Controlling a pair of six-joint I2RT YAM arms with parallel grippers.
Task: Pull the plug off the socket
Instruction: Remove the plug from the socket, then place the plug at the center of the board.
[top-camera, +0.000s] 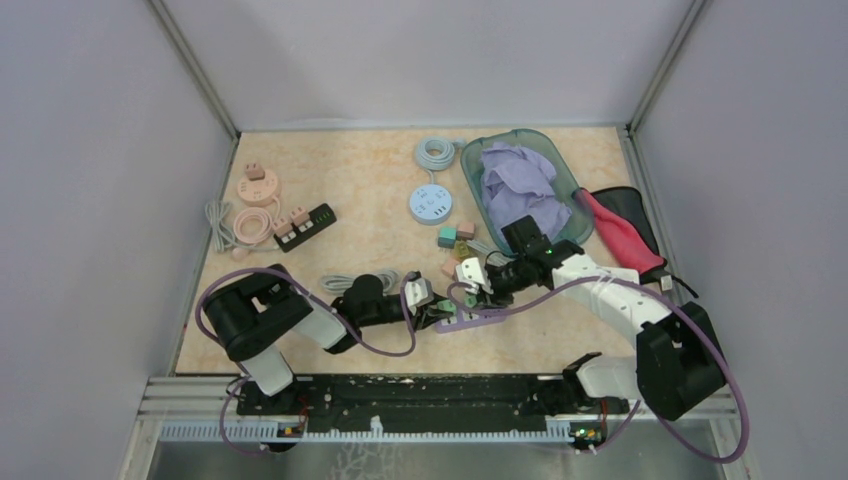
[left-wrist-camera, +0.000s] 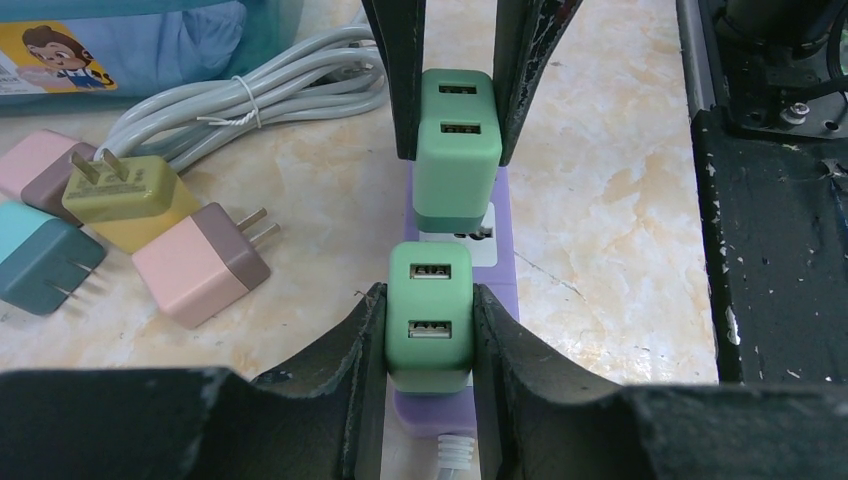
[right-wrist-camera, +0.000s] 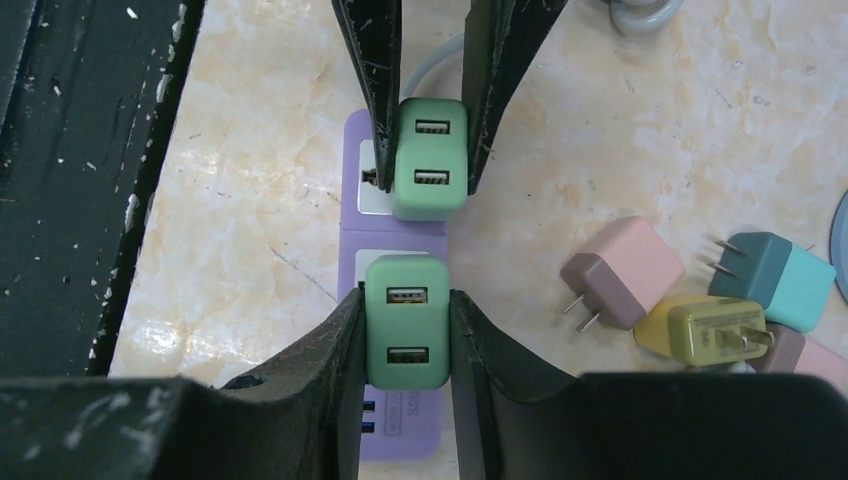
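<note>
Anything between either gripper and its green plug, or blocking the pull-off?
Nothing visible. Left gripper clamps one green plug, right gripper the other green plug, both pulled off the purple strip; pull path looks clear.

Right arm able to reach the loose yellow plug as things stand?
Probably not yet: right gripper is shut on a green plug pulled off the purple strip; path to yellow plug looks open.

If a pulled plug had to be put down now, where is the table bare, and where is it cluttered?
Bare: the table between the black power strip and the round blue socket, and its near edge in front of the purple strip. Crowded: loose plugs between the bin and the purple strip.
</note>
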